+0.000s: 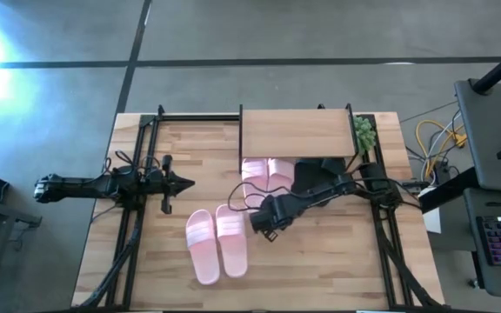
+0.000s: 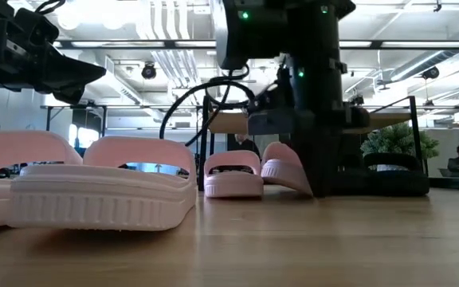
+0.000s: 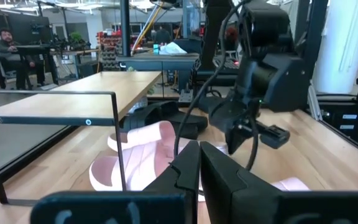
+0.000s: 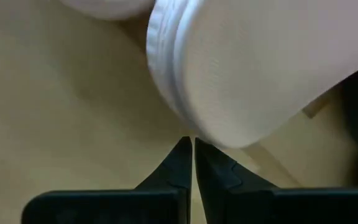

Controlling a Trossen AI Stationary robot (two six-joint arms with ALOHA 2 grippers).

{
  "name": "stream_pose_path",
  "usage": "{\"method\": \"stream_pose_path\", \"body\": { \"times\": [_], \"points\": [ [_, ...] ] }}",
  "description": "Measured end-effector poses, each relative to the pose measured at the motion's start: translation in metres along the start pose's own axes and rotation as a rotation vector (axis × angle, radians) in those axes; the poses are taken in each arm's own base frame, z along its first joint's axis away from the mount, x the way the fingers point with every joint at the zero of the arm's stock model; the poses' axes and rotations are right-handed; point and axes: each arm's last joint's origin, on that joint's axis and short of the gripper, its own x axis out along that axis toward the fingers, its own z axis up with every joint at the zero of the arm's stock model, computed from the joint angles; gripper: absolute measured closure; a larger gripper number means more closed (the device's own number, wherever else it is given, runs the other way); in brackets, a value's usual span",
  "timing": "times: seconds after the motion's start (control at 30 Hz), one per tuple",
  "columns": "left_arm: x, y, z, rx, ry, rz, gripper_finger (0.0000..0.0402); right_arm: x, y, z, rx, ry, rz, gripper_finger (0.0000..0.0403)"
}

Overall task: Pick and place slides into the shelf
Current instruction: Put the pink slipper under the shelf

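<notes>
Slides (image 1: 264, 170) half hidden beneath shelf (image 1: 296, 131), black pair indistinct.

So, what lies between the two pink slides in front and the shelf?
In the high view, the right end effector, shut, beside the front pink slides; another pink pair lies at the shelf.

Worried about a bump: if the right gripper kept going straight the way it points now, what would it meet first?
Most likely the light pink slide right ahead of the shut right gripper; its rounded edge sits just past the fingertips, though the gap is hard to judge.
</notes>
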Motion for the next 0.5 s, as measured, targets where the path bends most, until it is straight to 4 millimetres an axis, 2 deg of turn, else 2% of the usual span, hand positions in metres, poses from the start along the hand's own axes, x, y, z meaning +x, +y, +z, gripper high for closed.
{"method": "stream_pose_path", "body": {
  "times": [0.17, 0.33, 0.4, 0.5],
  "points": [
    [0.0, 0.0, 0.0, 0.0, 0.002, 0.0, 0.0402, -0.006, 0.008, -0.007, 0.004, -0.002, 0.032, 0.039],
    [0.0, 0.0, 0.0, 0.0, 0.002, -0.001, 0.0402, -0.046, 0.022, -0.005, 0.007, -0.156, 0.105, 0.039],
    [0.0, 0.0, 0.0, 0.0, 0.001, -0.001, 0.0402, -0.059, 0.02, -0.002, 0.078, -0.247, 0.077, 0.039],
    [0.0, 0.0, 0.0, 0.0, 0.001, -0.001, 0.0402, -0.063, 0.01, 0.009, 0.201, -0.292, 0.036, 0.039]
  ]
}}
